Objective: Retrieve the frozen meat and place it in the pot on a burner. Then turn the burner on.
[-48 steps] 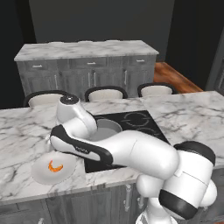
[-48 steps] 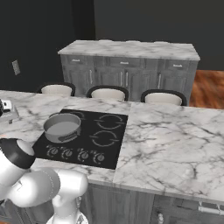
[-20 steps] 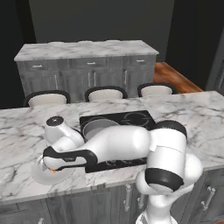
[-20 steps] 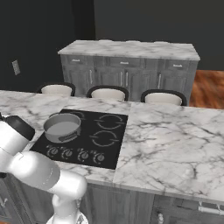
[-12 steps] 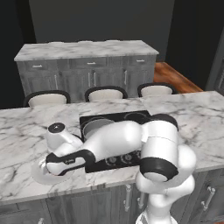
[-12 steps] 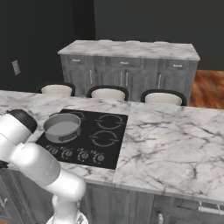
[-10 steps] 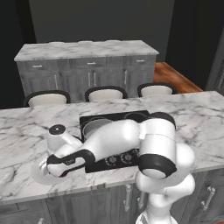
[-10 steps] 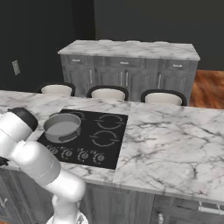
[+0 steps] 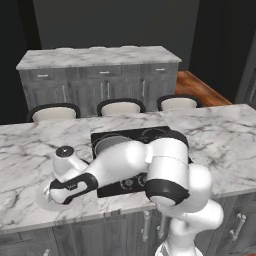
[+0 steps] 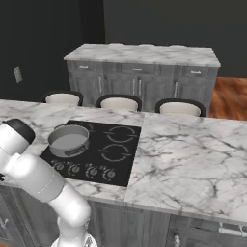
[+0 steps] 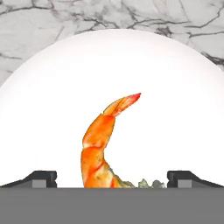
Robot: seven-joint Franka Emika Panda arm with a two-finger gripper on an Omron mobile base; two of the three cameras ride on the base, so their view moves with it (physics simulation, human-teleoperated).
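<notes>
The frozen meat (image 11: 101, 144), a curved orange shrimp, lies on a round white plate (image 11: 175, 87) in the hand view. My gripper (image 11: 114, 178) hangs just above it, open, with one fingertip far out on each side of the shrimp's lower end and nothing held. In the left base view the hand (image 9: 62, 192) is low over the plate (image 9: 42, 196) at the counter's front left and hides the shrimp. The grey pot (image 10: 69, 140) stands on the left side of the black cooktop (image 10: 103, 152), over a burner. In the left base view, my arm partly covers the pot (image 9: 107, 144).
A row of small grey knobs (image 10: 84, 170) runs along the cooktop's front edge. Free burners (image 10: 118, 135) lie to the right of the pot. Three stools (image 10: 119, 102) stand behind the marble counter (image 10: 193, 159), with a grey cabinet island (image 10: 140, 72) further back.
The arm has swung left and come down, bringing the hand low over the plate. The jaws have stayed open.
</notes>
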